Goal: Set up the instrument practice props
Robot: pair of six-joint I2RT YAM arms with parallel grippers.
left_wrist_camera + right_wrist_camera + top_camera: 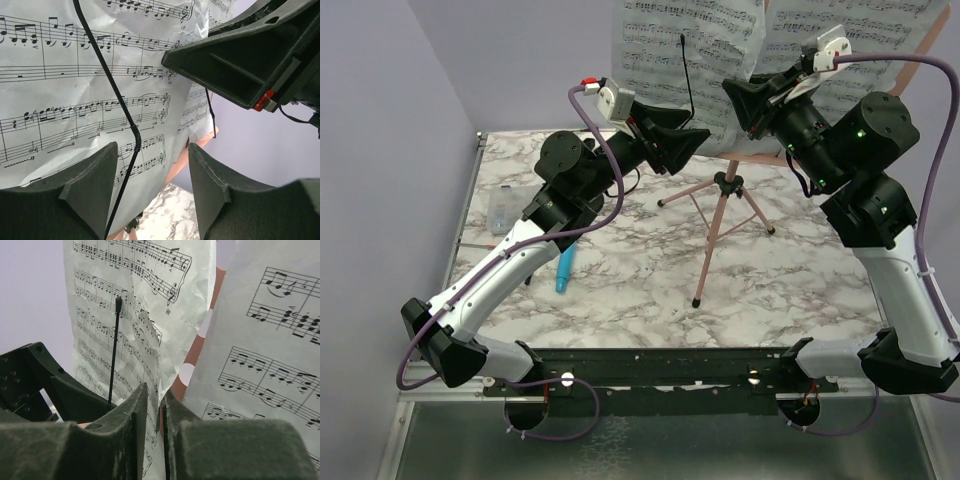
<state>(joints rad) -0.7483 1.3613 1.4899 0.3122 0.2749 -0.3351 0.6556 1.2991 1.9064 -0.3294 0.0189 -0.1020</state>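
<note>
Clear plastic compartment box (504,210) at the far-left of the marble table (790,290). Its contents are too small to make out.

Writing: two white sheet-music pages, left page (670,50) and right page (850,50), both printed with staves and notes. No words are legible.

Pink music stand (718,215) is at centre-far, tripod feet on the table. The pages stand on its ledge. The hole-punched pink panel (196,354) shows in the gap between the pages. A thin black rod (686,70) stands upright in front of the left page; I cannot tell what it belongs to.

Blue toy microphone (565,272) lies flat left of centre, partly under the left arm and well apart from the stand.

Left arm runs from the near-left base out to the far side and bends right. Left gripper (152,150) is raised, aimed at the lower part of the left page. Its fingers are wide apart and grip nothing. The black rod shows in the gap between them but is not pinched.

Right arm rises from the near-right base and folds back toward the left. Right gripper (156,390) is at the inner edge of the left page. Its jaws are only a narrow slit apart with the paper edge running down into the slit; I cannot tell whether the pads touch it. The two grippers are close together, the right one just above and to the right of the left one.
</note>
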